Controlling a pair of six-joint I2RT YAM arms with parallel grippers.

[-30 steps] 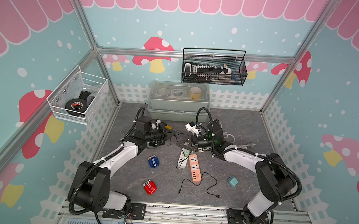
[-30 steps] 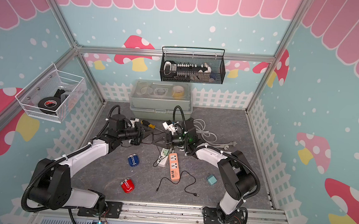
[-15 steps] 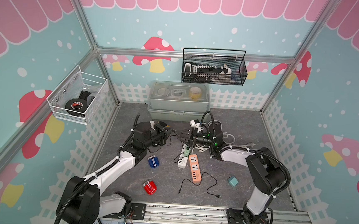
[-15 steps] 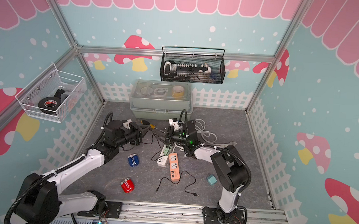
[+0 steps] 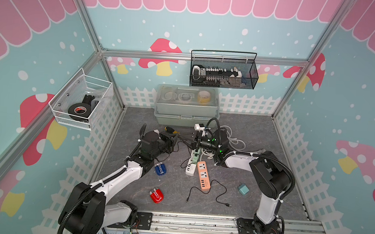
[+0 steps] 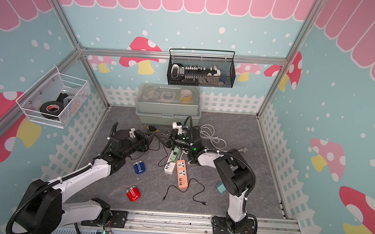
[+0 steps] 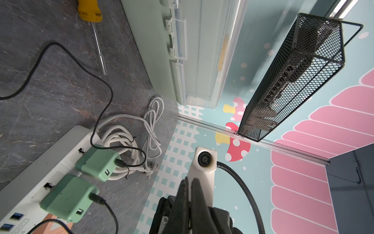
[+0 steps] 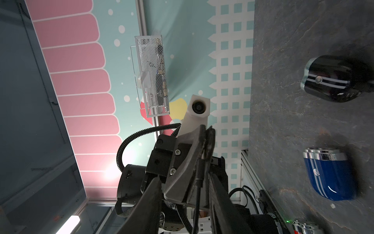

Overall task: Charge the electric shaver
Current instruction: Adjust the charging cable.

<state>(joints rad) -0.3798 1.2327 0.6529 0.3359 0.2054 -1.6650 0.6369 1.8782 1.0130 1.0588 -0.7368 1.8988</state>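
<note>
Early stage. Neither the blue shaver (image 5: 160,168) nor the red shaver (image 5: 156,195) has a plug in it. Both lie loose on the surface (image 5: 244,189), well apart from both pincers, and you can't tell which one is the target.

Done so far: a green adapter (image 7: 97,164) sits in the white power strip (image 5: 191,167) with a black cable (image 8: 199,172) running off it. The free end of a thin black cable is up in the air. Whether it's that same cable, you can't confirm.

Left to do, as I judge it: carry the plug to a shaver and seat it.

Your left pincer (image 8: 206,131) is together, clamped on the cable end, which hangs below the tips. Your right pincer (image 5: 190,141) is apart, its jaws straddling the left one's tips and gripping nothing. It looks like a handover.

Both arms reach high over the back middle. The wrists are roughly level and face each other tip to tip above the surface, just beside the white strip. The left forearm passes near the blue shaver.
</note>
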